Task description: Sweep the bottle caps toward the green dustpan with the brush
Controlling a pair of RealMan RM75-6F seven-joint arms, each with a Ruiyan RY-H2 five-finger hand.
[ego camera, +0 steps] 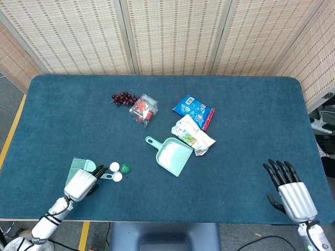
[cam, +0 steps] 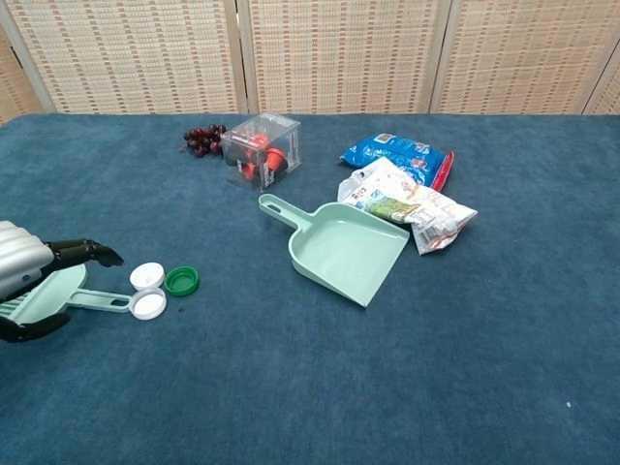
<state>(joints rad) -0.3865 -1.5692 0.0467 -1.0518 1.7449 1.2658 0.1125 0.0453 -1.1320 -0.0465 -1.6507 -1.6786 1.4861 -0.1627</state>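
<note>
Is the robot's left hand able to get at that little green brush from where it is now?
Probably yes: the left hand is already over the brush, and nothing lies between them.

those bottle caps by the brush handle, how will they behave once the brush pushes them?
The bottle caps look like small thin plastic, so probably very light and easily scattered. All three lie flat on the blue cloth, so they should slide more than roll, though the cloth may drag. They sit bunched at the brush handle tip, so one push likely knocks them apart.
</note>
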